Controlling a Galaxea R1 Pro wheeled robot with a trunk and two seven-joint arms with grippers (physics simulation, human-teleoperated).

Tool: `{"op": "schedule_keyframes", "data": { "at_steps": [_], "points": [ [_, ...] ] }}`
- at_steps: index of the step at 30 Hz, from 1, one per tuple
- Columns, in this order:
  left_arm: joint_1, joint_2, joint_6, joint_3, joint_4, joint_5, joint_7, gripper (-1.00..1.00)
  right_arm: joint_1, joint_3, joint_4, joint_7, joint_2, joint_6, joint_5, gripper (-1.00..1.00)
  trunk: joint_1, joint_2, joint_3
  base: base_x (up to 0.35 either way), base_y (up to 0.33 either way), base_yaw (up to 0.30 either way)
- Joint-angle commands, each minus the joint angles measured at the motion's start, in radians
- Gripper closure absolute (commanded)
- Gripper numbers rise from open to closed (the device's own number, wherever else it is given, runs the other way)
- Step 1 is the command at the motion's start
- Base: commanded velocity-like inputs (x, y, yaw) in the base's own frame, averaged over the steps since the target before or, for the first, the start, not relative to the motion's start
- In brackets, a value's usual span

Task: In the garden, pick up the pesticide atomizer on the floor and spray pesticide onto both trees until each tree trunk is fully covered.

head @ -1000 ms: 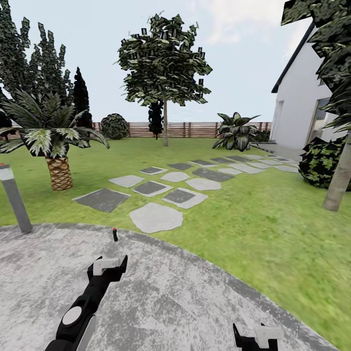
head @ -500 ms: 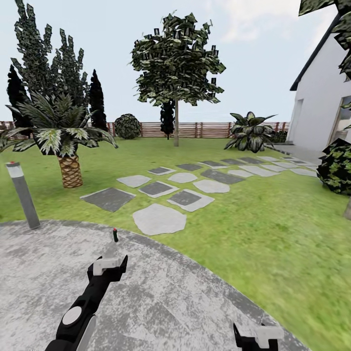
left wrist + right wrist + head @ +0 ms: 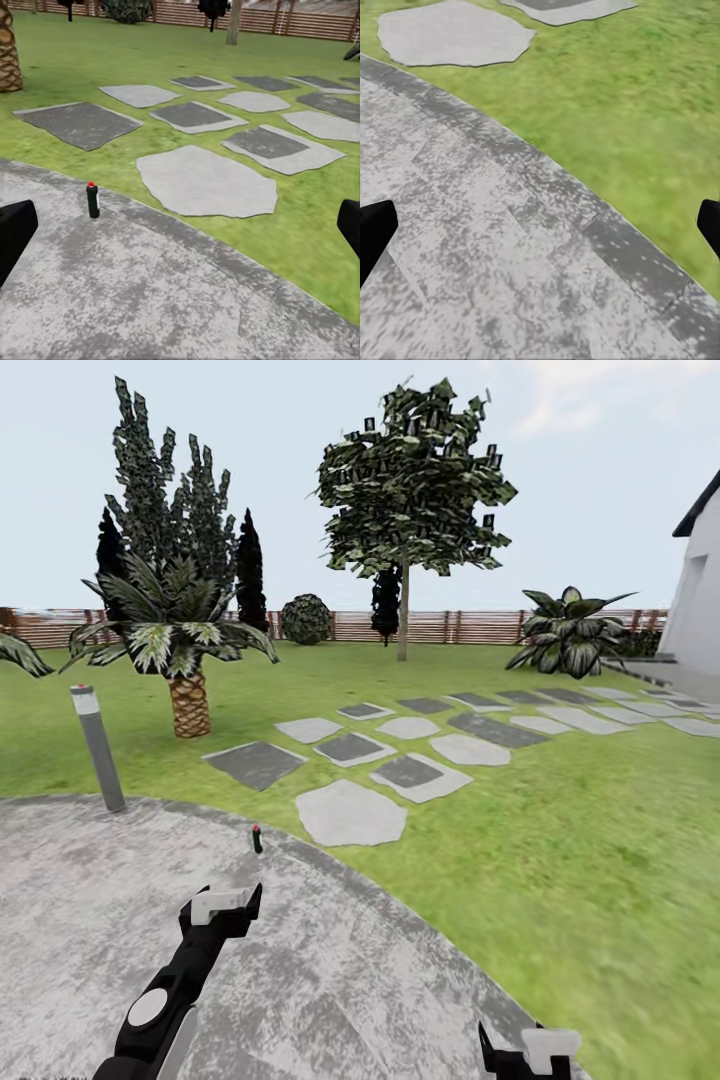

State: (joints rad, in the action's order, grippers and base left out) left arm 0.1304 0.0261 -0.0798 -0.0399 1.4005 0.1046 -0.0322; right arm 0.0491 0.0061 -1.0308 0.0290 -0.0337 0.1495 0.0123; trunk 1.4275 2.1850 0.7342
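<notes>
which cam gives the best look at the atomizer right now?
Left wrist view: the pesticide atomizer stands upright on the grey stone patio near its curved edge, its red cap clear. The head view shows it as a tiny dark speck ahead of the left gripper.

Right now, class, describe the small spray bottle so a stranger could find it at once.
Find the round grey stone patio. Near its far edge, just short of the grass, stands the bottle, ahead of the left pincer. It is small, dark, upright and red-topped, unlike the tall grey lamp post nearby.
</notes>
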Motion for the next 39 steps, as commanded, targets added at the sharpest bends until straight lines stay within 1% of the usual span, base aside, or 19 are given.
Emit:
{"op": "schedule_keyframes", "data": {
  "at_steps": [1, 39],
  "points": [
    [0.000, 0.000, 0.000, 0.000, 0.000, 0.000, 0.000, -1.00, 0.000, 0.000, 0.000, 0.000, 0.000, 0.000, 0.000, -1.00, 0.000, 0.000, 0.000, 0.162, -0.285, 0.277],
    [0.000, 0.000, 0.001, 0.000, 0.000, 0.001, 0.000, -1.00, 0.000, 0.001, 0.000, 0.000, 0.000, 0.001, 0.000, -1.00, 0.000, 0.000, 0.000, 0.162, -0.285, 0.277]
  ]
}}
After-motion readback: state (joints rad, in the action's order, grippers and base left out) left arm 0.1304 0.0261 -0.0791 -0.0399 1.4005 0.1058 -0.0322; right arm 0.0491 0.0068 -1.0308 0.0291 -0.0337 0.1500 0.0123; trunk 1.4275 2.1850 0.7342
